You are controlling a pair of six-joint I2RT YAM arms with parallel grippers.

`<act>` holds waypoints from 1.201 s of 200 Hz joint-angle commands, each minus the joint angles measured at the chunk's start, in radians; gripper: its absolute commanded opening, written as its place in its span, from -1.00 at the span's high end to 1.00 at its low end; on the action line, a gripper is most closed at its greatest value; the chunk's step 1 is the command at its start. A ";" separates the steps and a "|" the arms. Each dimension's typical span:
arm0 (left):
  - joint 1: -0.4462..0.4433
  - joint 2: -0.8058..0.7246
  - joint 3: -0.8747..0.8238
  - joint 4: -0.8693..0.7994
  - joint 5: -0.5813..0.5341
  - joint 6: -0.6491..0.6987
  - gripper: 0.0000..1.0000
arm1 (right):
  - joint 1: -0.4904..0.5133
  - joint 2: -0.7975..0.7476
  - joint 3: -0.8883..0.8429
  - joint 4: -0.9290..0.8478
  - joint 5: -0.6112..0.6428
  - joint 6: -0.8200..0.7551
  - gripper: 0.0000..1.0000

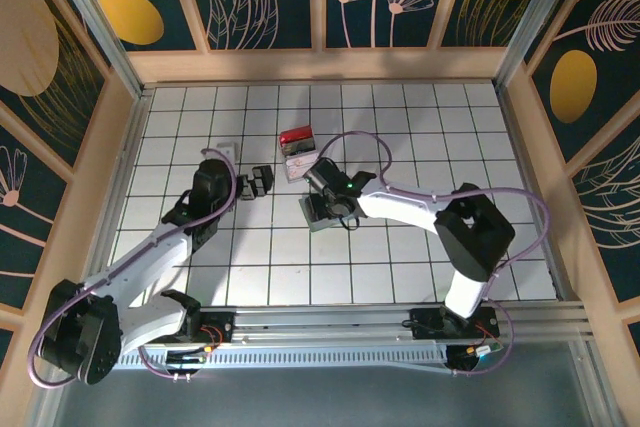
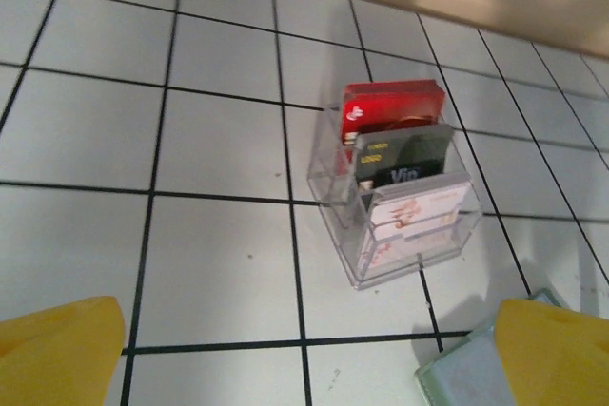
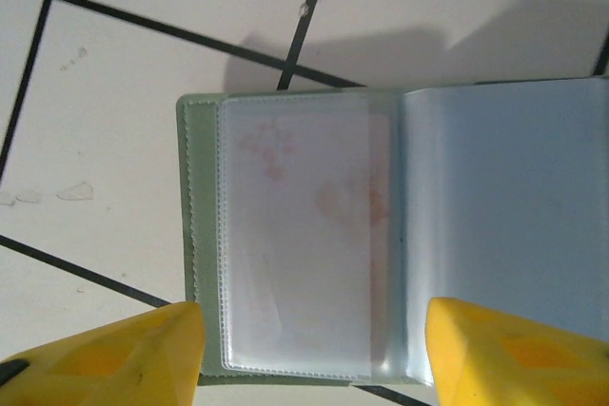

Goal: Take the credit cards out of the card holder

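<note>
The card holder [image 3: 200, 235] lies open on the white tiles, with a pale green-grey left leaf and a blue-grey right leaf [image 3: 504, 206]. A clear sleeve on the left leaf holds a pale credit card [image 3: 304, 235] with faint pink marks. My right gripper [image 3: 314, 358] is open, its yellow fingers [image 3: 105, 358] straddling that leaf at its near edge. In the top view it hangs [image 1: 328, 212] over the card holder [image 1: 312, 219]. My left gripper [image 2: 309, 368] is open and empty, just left of the holder's corner [image 2: 466, 377], and in the top view [image 1: 262, 182] it is left of the clear box.
A clear plastic box [image 2: 400, 187] stands beyond the left gripper with several cards upright in it: a red one [image 2: 392, 106], a dark one [image 2: 404, 154] and white ones [image 2: 419, 211]. It sits mid-table [image 1: 297, 152]. A wooden wall [image 1: 320, 65] borders the far side.
</note>
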 commanded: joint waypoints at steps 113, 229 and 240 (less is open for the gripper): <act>0.009 -0.077 -0.095 0.120 -0.109 -0.149 -0.98 | 0.033 0.137 0.086 -0.064 0.074 -0.058 -0.36; 0.008 -0.072 -0.079 0.097 -0.088 -0.132 -0.98 | 0.033 0.119 0.059 -0.030 0.032 -0.050 -0.04; 0.009 -0.074 -0.076 0.095 -0.085 -0.130 -0.97 | 0.034 0.114 0.057 -0.025 0.019 -0.048 -0.02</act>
